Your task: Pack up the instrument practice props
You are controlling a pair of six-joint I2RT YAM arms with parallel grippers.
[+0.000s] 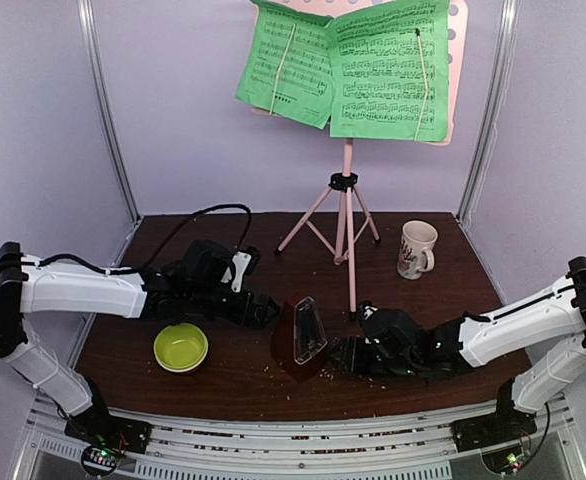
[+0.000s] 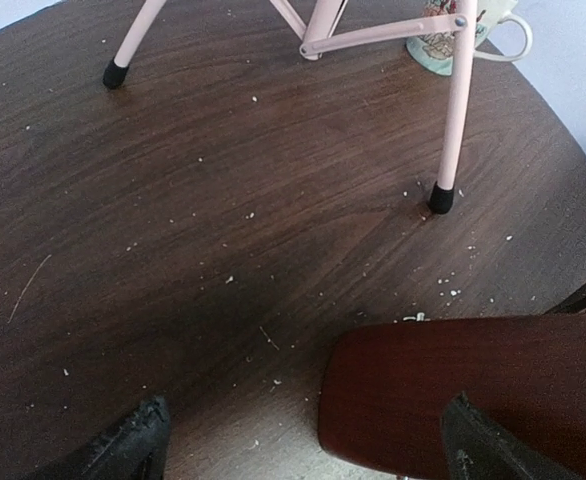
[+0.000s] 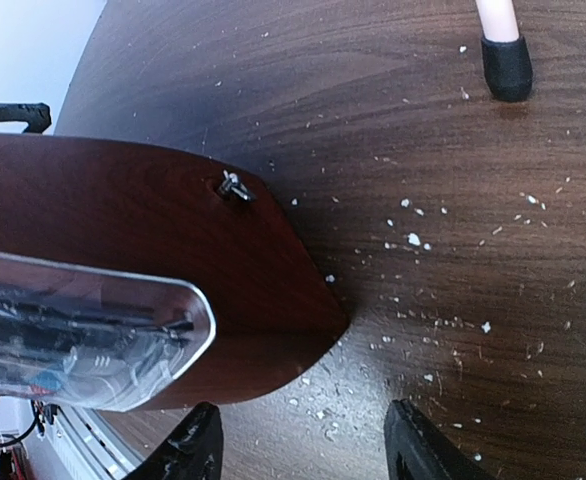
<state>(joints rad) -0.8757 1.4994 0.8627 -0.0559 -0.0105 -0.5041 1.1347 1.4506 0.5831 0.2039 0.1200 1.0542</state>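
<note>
- The step in hand is judged to be the approach to the metronome (image 1: 295,342). Nothing is held yet, and the music stand (image 1: 347,215) with the green sheet-music pages (image 1: 345,68) is left standing at the back of the table (image 1: 453,330).
- The metronome is placed near the front of the table, between the two grippers. The yellow-green bowl (image 1: 181,347) is to its left, and the nearest foot of the stand is just behind it.
- The left gripper (image 2: 303,450) is seen spread wide and empty. Part of the dark red body is framed between its fingers (image 2: 138,445), toward the right one, but no contact can be made out.
- The right gripper (image 3: 303,445) is also parted, less widely, with only bare table between the fingers. The metronome is set just to one side of them.
- The metronome is stood upright on its broad base, so its long axis is vertical and its narrow end is pointed up. The clear cover (image 1: 310,335) is carried on the face turned toward the right arm.
- For the next move, a centred grasp across the tapered body is called for, low enough that the fingers are not slid up the slope. Whether the cover is firmly seated cannot be told, so it is best not knocked.
</note>
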